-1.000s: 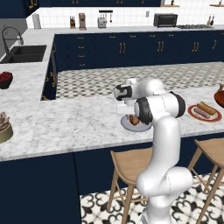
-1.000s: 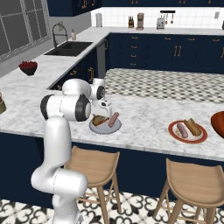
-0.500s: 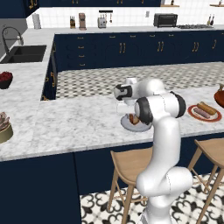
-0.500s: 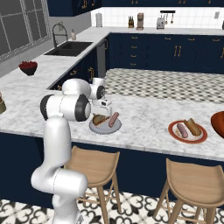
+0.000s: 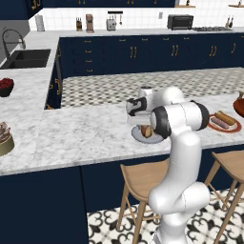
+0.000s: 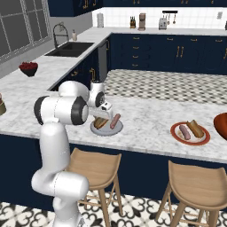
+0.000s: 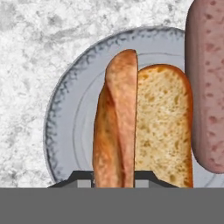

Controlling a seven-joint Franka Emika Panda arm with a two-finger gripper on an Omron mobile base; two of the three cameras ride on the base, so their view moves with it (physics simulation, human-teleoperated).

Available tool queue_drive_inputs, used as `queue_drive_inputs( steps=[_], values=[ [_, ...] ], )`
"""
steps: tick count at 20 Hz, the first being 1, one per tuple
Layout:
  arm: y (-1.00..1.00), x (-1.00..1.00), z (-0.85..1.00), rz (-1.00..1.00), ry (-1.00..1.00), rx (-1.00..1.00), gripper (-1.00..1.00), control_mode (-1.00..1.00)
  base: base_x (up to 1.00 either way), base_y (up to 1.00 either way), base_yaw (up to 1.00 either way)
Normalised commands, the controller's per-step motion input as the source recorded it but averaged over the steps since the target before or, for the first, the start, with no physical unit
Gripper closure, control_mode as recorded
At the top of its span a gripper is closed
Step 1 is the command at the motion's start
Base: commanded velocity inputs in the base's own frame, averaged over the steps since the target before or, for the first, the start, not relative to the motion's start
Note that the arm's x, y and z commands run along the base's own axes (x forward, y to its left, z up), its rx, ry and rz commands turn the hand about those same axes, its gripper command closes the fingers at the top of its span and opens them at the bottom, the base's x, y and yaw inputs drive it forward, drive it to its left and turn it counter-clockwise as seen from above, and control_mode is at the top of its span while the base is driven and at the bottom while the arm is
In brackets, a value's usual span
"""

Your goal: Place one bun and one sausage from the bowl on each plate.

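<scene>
My gripper (image 7: 114, 177) hangs just over the grey plate (image 7: 65, 100) and is shut on a split bun (image 7: 144, 127) that stands on edge on it. A pink sausage (image 7: 206, 87) lies on the same plate beside the bun. From the right base view the gripper (image 6: 101, 116) is low over this plate (image 6: 106, 131), with the sausage (image 6: 115, 120) at its right. The red-rimmed plate (image 6: 177, 137) further right carries a bun and a sausage. The reddish-brown bowl (image 6: 221, 125) sits at the counter's right end.
Two wooden stools (image 6: 95, 166) stand under the counter's front edge. A dark bowl of red fruit (image 6: 28, 67) sits by the sink (image 6: 71, 48), and a small tan bowl (image 5: 4, 138) is at the far left of the counter.
</scene>
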Motion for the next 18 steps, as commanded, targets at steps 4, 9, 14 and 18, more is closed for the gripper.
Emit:
queue_drive_inputs(
  steps=[4, 9, 14, 18],
  values=[
    [0.0, 0.0, 0.0, 0.0, 0.0, 0.0, -1.0, -1.0, 0.0, 0.0, 0.0],
    [0.0, 0.0, 0.0, 0.0, 0.0, 0.0, -1.0, -1.0, 0.0, 0.0, 0.0],
    [0.0, -0.12, 0.29, 0.0, -0.07, 0.0, -1.0, -1.0, 0.0, 0.0, 0.0],
    [0.0, -0.88, 0.92, 0.0, -0.14, 0.0, -1.0, -1.0, 0.0, 0.0, 0.0]
  ],
)
